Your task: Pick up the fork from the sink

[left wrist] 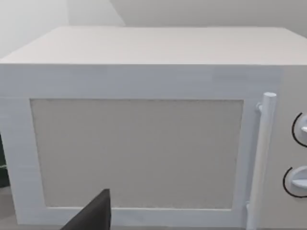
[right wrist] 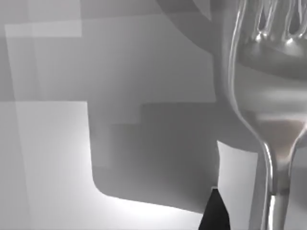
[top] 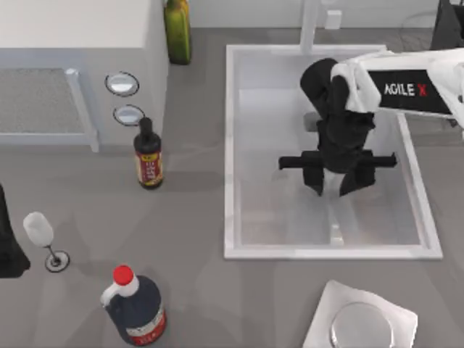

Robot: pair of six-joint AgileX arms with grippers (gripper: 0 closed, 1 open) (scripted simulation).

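Note:
The white sink (top: 232, 145) takes up the right half of the table in the top view. My right gripper (top: 335, 190) points down into its basin, and its fingers stand apart, so it is open. The fork (top: 335, 225) lies on the basin floor, its thin handle running out from under the gripper toward the sink's front rim. In the right wrist view the shiny fork (right wrist: 268, 96) is very close, tines far and handle near, with one black fingertip (right wrist: 215, 213) beside the handle. My left arm (top: 9, 239) is parked at the table's left edge.
A white microwave (top: 72, 65) stands at the back left and faces the left wrist camera. Around it are a green bottle (top: 177, 29), a dark sauce bottle (top: 148, 156), a wine glass (top: 40, 232) and a red-capped jug (top: 134, 308). A square plate (top: 322, 319) sits in front of the sink.

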